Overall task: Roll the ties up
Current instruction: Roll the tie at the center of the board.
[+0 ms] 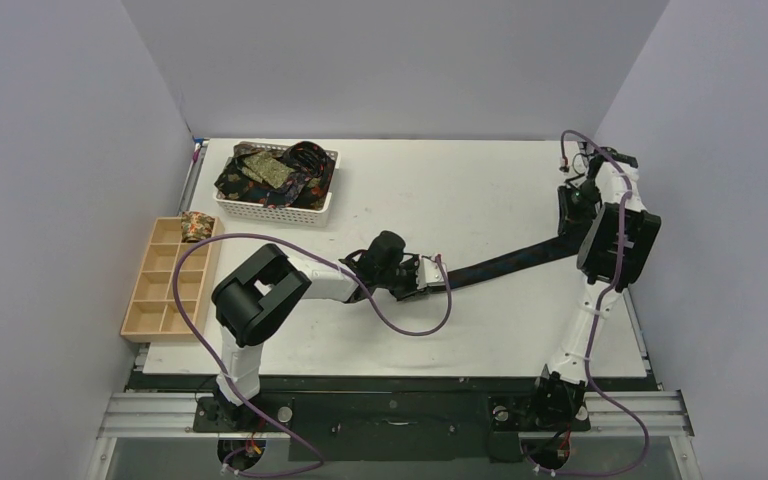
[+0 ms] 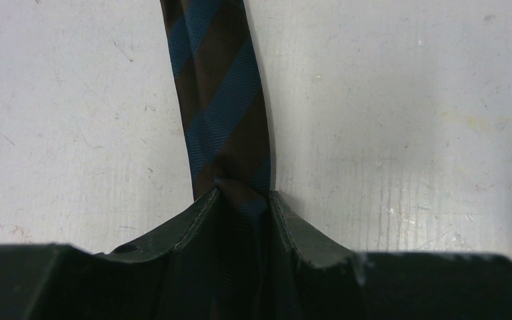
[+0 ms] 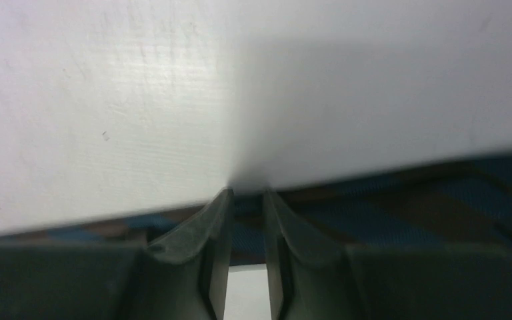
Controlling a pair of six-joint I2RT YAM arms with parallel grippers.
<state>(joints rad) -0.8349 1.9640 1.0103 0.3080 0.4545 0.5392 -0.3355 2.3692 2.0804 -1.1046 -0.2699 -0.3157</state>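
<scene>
Though apart, both arms (image 1: 320, 283) (image 1: 615, 235) on tie (image 1: 510, 262)

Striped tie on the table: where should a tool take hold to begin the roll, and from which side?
Probably at the narrow end of the striped tie, where the left tool pinches it, coming in along its length from the left. The strip runs straight from there to the right tool, so a roll could start cleanly.

Lab test cell: plain walled enclosure (image 1: 40, 150), white table (image 1: 480, 180), aluminium mounting rails (image 1: 160, 412).
</scene>
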